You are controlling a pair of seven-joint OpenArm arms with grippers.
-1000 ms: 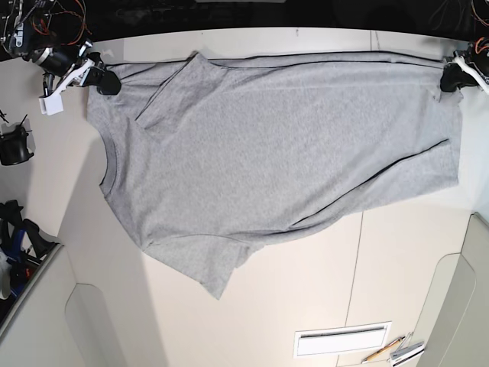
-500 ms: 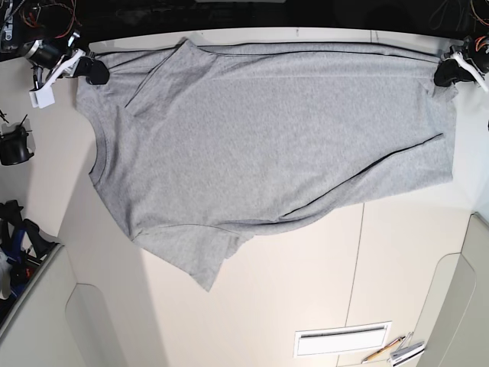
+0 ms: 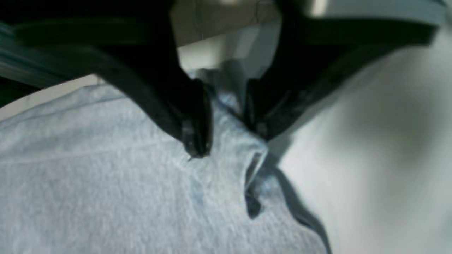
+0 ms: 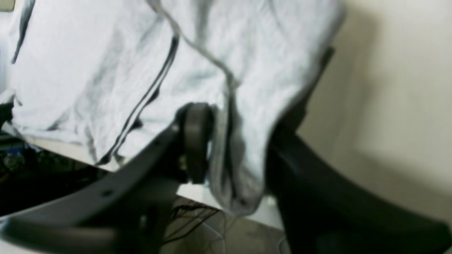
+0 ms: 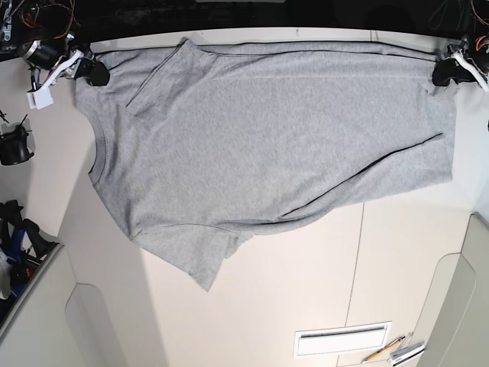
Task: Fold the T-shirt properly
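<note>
Overhead, we see the T-shirt [image 5: 267,138] spread plain side up across the far half of the pale table [image 5: 306,290], its collar toward the view's left and its hem toward the right. One sleeve lies folded over near the far edge, the other points toward the near side. The right gripper [image 5: 90,70] sits at the shirt's far corner on the view's left, by the shoulder; the left gripper [image 5: 445,73] sits at the far corner on the view's right, by the hem. From here we cannot tell how either pair of jaws stands. At the near edge lie a white slotted panel [image 5: 342,339] and a pencil [image 5: 382,350].

In the left wrist view, the left gripper [image 3: 227,137] has its black fingers [image 3: 192,123] standing apart, with a bunched ridge of grey cloth [image 3: 106,194] rising between them. The cloth touches both fingers, yet a gap shows, so we read the jaws as parted, not clamped.

In the right wrist view, blurred, the right gripper [image 4: 235,151] likewise has its jaws apart, a hanging fold of the shirt [image 4: 106,70] draped between the round pad [image 4: 194,141] and the other finger. The fabric rests loose against them.
</note>
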